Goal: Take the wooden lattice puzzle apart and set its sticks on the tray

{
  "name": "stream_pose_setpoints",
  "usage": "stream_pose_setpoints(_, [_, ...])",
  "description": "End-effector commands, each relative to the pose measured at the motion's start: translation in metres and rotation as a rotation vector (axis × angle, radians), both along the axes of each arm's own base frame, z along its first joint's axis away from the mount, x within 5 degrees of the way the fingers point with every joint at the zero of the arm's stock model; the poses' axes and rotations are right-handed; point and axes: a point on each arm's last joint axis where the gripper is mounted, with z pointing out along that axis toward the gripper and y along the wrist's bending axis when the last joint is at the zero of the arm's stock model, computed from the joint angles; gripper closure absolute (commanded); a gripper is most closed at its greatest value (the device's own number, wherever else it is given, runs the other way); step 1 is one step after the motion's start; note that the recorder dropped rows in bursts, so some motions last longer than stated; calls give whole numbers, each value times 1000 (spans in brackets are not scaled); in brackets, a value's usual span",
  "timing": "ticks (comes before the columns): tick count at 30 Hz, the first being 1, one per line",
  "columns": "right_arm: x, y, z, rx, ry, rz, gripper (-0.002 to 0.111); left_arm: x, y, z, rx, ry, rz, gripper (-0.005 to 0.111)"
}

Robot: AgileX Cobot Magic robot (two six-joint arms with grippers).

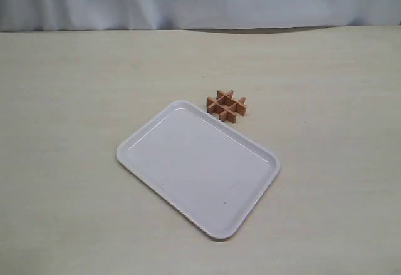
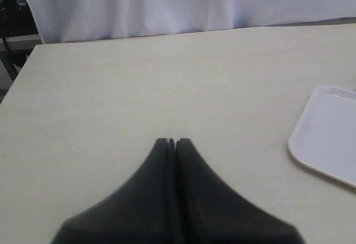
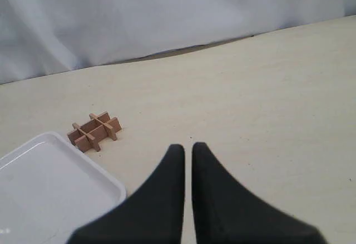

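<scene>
The left fingers [image 2: 158,194] are pressed together above the desk [image 2: 111,88] and grip nothing. A corner of the tray [image 2: 328,138] lies off to their side. The right fingers [image 3: 167,199] are closed too, all but touching, and empty. The puzzle [image 3: 94,131] sits whole on the desk ahead of them, well apart, just beside the tray's rim.

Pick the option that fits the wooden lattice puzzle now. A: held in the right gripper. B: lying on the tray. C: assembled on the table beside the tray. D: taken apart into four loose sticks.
C: the wooden lattice puzzle sits whole on the table outside the tray.
</scene>
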Motion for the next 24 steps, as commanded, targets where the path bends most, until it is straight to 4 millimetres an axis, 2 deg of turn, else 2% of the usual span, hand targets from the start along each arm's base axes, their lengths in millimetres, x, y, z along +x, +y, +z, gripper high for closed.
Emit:
stream_pose_setpoints(1, [0,0,1,-6,-16,-7,104,0,0,1,-1,-18,-8,107])
stream_pose_setpoints(12, [1,0,5,-14,-60,1,104,0,0,1,-1,-18,-8,107])
stream_pose_setpoints(15, [2,2,15,-37,-173,20,104,0,0,1,-1,-18,-8,107])
stream_pose_setpoints(24, [-7,12,63,-140,-702,109,104,0,0,1,-1,-18,-8,107])
